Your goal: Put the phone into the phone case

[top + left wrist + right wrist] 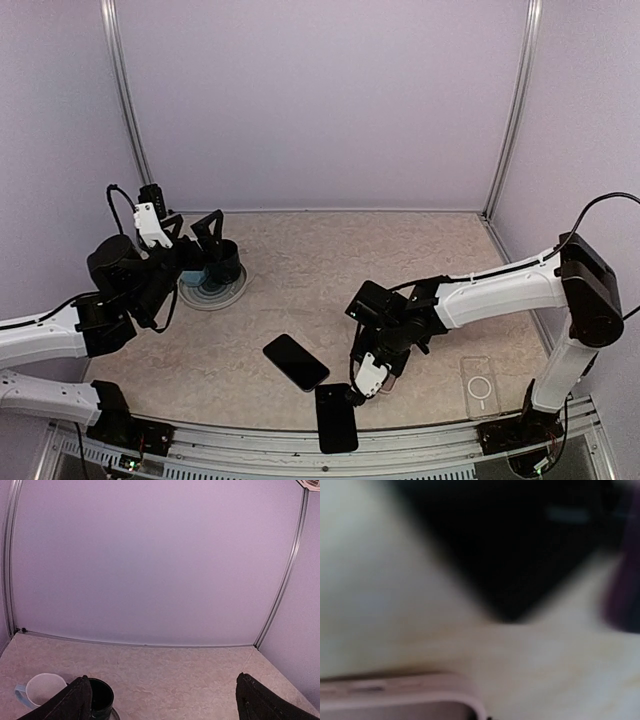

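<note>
The left arm (50,345) reaches over the left side of the table (330,260). The left gripper (188,232) is high above the table, with the jaws wide apart. The right arm (500,288) stretches from the table's right edge toward its near middle. The right gripper (380,365) points down, low over the table, with the jaws closed.

White arm links (500,290), black joints (590,288), black cables (610,197)

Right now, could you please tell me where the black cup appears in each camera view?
Top external: the black cup stands left of centre, on a round plate.
Left wrist: the black cup is at the bottom left, right of a white mug.
Right wrist: not in it.
Shared landmark: the beige marbled table, which shows in all three views but is blurred in the right wrist view.
</note>
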`<state>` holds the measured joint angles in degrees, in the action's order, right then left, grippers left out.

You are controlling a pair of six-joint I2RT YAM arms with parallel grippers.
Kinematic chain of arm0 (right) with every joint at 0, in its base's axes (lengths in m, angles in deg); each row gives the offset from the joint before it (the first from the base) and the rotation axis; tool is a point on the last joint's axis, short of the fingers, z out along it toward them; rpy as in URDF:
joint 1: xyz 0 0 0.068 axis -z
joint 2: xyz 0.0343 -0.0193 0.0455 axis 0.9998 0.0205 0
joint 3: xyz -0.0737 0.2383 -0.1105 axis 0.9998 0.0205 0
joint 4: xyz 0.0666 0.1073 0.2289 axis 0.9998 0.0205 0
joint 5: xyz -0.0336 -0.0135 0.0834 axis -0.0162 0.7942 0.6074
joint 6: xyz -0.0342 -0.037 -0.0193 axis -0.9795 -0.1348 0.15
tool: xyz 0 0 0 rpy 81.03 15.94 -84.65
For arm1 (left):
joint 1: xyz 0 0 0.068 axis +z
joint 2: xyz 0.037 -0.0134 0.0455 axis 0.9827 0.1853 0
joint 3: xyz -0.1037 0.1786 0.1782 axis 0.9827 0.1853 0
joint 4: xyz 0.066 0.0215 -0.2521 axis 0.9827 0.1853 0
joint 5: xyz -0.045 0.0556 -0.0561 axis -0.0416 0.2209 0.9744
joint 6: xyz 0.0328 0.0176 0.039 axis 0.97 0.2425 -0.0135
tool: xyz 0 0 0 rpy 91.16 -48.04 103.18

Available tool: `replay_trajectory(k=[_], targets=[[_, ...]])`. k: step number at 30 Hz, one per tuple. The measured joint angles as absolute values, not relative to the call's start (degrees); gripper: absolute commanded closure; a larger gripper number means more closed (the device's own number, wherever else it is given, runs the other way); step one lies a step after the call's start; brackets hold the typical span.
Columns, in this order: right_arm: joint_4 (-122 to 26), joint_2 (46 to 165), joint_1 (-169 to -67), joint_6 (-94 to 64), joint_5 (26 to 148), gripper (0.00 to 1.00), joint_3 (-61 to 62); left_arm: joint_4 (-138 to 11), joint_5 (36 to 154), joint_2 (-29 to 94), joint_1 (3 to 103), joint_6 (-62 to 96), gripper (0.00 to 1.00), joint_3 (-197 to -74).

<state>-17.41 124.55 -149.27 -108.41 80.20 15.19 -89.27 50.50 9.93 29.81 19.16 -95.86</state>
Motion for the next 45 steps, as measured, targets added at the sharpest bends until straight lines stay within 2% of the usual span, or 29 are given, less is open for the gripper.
replay_trajectory(k=[1, 2, 3, 4, 5, 11, 15, 19, 22, 24, 26, 27, 30, 34, 38, 40, 43, 45], targets=[[-18.65, 123.74, -149.6, -109.72, 79.39, 0.83, 17.61, -89.35, 50.54, 10.22, 29.81, 19.01, 0.01, -95.86], [-20.07, 122.76, -149.67, -111.32, 78.58, 0.62, 20.08, -89.51, 50.54, 10.57, 29.81, 18.92, 0.01, -95.86], [-21.67, 121.51, -149.62, -113.11, 77.79, 0.14, 22.44, -89.55, 50.56, 10.87, 29.81, 18.9, 0.01, -95.86], [-23.92, 120.0, -149.56, -115.34, 77.31, 0.02, 24.45, -89.59, 50.54, 11.2, 29.81, 18.92, 0.01, -95.86], [-25.34, 118.67, -149.56, -116.76, 76.92, 0.01, 25.41, -89.62, 50.54, 11.53, 29.83, 18.94, 0.01, -95.86], [-33.12, 114.78, -149.56, -121.29, 75.83, 0.01, 27.23, -89.42, 50.54, 11.81, 29.87, 18.9, 0.01, -95.86], [-42.85, 110.21, -149.36, -115.17, 75.96, 0.01, 29.81, -88.26, 51.72, 11.49, 29.7, 17.76, 0.02, -95.86], [-60.44, 107.22, -148.4, -95.58, 72.33, 0.01, 30.68, -85.38, 53.8, 12.12, 26.77, 14.37, 0.06, -95.86], [-68.03, 107.52, -146.93, -73.62, 61.2, 0.03, 26.81, -85.16, 56.86, 13.54, 22.7, 10.57, 0.12, -94.68], [-59.92, 109.36, -145.4, -55.19, 53.84, 0.2, 17.57, -84.61, 58.48, 14.57, 19.97, 8.06, 0.16, -93.2], [-48.92, 111.87, -143.11, -37.95, 53.29, 0.39, 7.14, -81.7, 59.59, 16.08, 17.39, 5.52, 0.19, -92.89], [-42.3, 112.95, -141.12, -27.24, 54.17, 0.41, 2.09, -80.26, 59.81, 16.71, 16.39, 4.58, 0.2, -92.91], [-30.94, 112.33, -137.16, -6.6, 56.48, 0.42, 1.72, -74.43, 60.79, 18.37, 12.3, 1.57, 0.22, -92.94], [-18.21, 111.72, -136.16, 12.11, 60.46, 0.41, 15.8, -68.33, 60.75, 21.1, 5.17, -0.69, 0.22, -93.88], [-13.01, 109.82, -136.47, 21.83, 65.71, 0.4, 26.79, -63.69, 61.56, 26.04, 0.56, -2.76, 0.24, -95.86], [-12.64, 108.44, -136.47, 24.63, 67.37, 0.4, 28.43, -61.64, 62.34, 29.39, -0.66, -3.81, 0.24, -96.48], [-13.89, 108.11, -136.47, 26.86, 68.9, 0.47, 28.5, -60.04, 63.87, 33.5, -1.32, -4.71, 0.24, -96.3], [-14.52, 108.68, -136.47, 27.76, 69.45, 0.47, 28.5, -59.91, 64.64, 34.7, -1.41, -5.06, 0.26, -95.86]])
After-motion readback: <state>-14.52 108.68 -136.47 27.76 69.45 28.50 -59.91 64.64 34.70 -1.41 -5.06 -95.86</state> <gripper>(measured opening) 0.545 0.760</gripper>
